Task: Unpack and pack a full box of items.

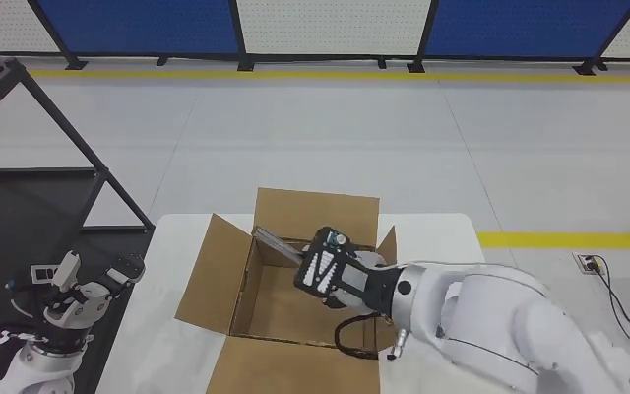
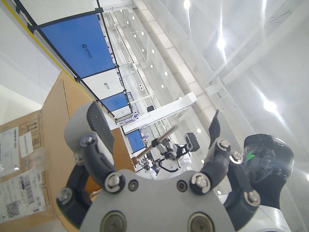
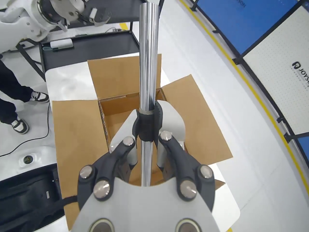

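So my right gripper [image 3: 147,121] [image 1: 320,266] is clamped tight on a shiny metal tube [image 3: 149,56] [image 1: 276,242], gripping it partway along so a short bit pokes out behind the fingers and the long end sticks out ahead. It's hanging over the open box [image 1: 317,212] [image 3: 193,121], which sits in the middle of the white bench [image 1: 433,231] [image 3: 62,76] with its flaps folded out. From the top view the tube slants toward the box's back-left corner, inside the opening; can't tell if the tip touches cardboard. The thing crowding me is the right flap [image 1: 387,246], which stands up just beside my wrist. My left gripper [image 2: 157,119] [image 1: 126,268] [image 3: 99,16] is well off to the left of the bench, spread wide with nothing in it, tilted up at the ceiling, with the box's labelled side [image 2: 29,131] next to it. Right by it is a black rack [image 1: 59,197] [image 3: 96,42] with a small white device [image 3: 58,44] on a shelf. Past the bench there's bare floor, a yellow line [image 1: 551,239] and blue and white panels [image 1: 138,25].
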`<state>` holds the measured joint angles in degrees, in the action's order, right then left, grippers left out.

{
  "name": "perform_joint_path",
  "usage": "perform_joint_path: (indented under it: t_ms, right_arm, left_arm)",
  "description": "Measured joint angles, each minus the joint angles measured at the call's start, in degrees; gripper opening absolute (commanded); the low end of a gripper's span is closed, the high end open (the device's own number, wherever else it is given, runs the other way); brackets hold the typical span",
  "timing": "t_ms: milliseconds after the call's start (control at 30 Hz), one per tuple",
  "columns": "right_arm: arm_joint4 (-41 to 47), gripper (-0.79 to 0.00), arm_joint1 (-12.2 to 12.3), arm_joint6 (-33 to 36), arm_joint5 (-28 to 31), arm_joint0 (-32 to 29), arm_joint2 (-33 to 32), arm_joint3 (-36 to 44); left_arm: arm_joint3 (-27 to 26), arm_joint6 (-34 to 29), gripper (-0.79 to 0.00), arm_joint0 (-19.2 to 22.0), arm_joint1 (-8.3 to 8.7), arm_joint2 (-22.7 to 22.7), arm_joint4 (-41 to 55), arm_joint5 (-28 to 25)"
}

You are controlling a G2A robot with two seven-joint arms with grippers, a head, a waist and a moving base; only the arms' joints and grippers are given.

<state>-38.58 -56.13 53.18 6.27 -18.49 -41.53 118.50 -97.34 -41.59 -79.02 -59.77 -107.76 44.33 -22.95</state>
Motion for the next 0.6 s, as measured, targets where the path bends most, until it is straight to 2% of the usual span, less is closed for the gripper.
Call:
perform_joint_path:
  t_ms: [100, 300, 600]
  right_arm:
    - [-1.6, -0.785, -2.1, 2.5, -0.2, 3.5, 5.3, -4.7]
    - [-5.7, -0.785, -6.2, 1.9, -1.5, 7.1, 13.4, -11.8]
    - [-5.6, -0.785, -6.3, 1.8, -1.3, 7.2, 13.6, -12.1]
  left_arm:
    - [0.0, 0.0, 0.0, 0.0, 0.0, 0.0, 0.0, 0.0]
    - [0.0, 0.0, 0.0, 0.0, 0.0, 0.0, 0.0, 0.0]
    - [0.0, 0.0, 0.0, 0.0, 0.0, 0.0, 0.0, 0.0]
